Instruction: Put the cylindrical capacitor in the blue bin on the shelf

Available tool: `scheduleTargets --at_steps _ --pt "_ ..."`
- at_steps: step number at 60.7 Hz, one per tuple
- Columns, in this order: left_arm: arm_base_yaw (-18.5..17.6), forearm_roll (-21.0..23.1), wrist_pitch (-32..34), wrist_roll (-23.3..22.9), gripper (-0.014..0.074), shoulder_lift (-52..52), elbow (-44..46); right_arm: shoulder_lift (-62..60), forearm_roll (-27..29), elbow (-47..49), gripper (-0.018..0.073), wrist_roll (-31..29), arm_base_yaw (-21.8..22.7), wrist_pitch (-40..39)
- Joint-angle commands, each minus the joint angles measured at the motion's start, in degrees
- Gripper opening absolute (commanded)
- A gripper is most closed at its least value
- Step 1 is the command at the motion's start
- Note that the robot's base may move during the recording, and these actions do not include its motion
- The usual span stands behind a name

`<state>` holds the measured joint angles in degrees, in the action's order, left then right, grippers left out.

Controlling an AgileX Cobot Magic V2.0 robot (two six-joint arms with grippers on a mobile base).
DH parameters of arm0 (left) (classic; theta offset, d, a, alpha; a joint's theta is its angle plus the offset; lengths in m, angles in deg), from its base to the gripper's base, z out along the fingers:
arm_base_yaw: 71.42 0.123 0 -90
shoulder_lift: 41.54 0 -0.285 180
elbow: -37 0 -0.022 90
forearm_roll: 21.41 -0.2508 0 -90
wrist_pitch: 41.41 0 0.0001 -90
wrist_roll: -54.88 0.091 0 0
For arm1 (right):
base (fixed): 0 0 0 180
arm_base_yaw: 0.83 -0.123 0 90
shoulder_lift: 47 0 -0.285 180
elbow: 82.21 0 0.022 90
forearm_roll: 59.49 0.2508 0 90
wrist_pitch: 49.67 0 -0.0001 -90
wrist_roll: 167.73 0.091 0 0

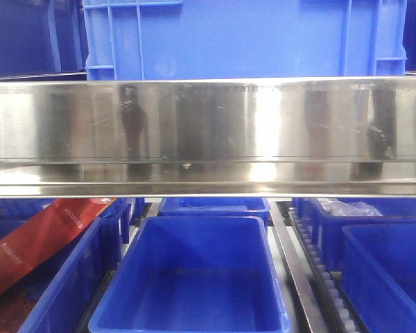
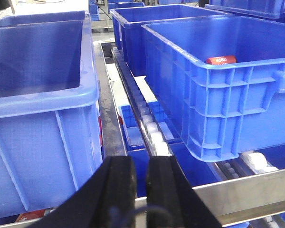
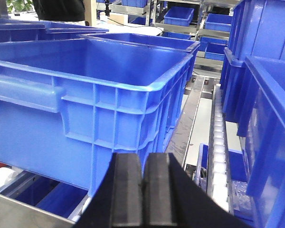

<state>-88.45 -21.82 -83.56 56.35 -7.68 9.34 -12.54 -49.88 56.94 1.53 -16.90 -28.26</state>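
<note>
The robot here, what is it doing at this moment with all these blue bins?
A two-arm robot faces a shelf with a shiny steel front rail and many blue bins. Both arms are raised at the upper row. The left gripper looks almost shut, with only a thin gap; the right gripper is shut. No capacitor is visible in either. White roller tracks run between the bins. The centre bin on the lower level looks empty.
</note>
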Motion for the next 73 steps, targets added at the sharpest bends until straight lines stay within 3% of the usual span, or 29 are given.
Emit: scheduleTargets --at_steps 1,16,26,35,45,54,69,73 --pt "0.3 0.0 1.3 -0.4 0.0044 -0.2 -0.2 -0.2 -0.4 -0.1 -0.0133 -0.1 0.4 -1.4" --pt "0.8 0.4 1.3 -0.4 0.0044 -0.2 -0.3 -0.2 -0.4 -0.1 -0.0133 -0.1 0.4 -1.4" --pt "5.3 -1.4 3.6 -0.4 0.0044 -3.8 -4.5 -0.2 -0.4 -0.1 -0.0133 -0.1 0.4 -1.4" --pt "9.9 -0.8 10.9 -0.4 0.0044 -10.4 -14.2 -0.2 -0.4 -0.1 -0.0133 -0.1 0.4 -1.4" --pt "12.4 1.4 21.6 -0.4 0.0044 -18.0 -27.3 -0.2 -0.4 -0.1 -0.0133 -0.1 0.4 -1.4" --pt "12.3 1.7 32.0 -0.4 0.0044 -24.1 -40.2 -0.2 -0.4 -0.1 -0.0133 -0.1 0.4 -1.6" --pt "12.3 1.8 40.5 -0.4 0.0044 -26.1 -49.6 -0.2 -0.4 -0.1 -0.0133 -0.1 0.4 -1.8" --pt "12.2 1.8 38.6 -0.4 0.0044 -26.1 -49.6 -0.2 -0.4 -0.1 -0.0133 -0.1 0.4 -1.8"
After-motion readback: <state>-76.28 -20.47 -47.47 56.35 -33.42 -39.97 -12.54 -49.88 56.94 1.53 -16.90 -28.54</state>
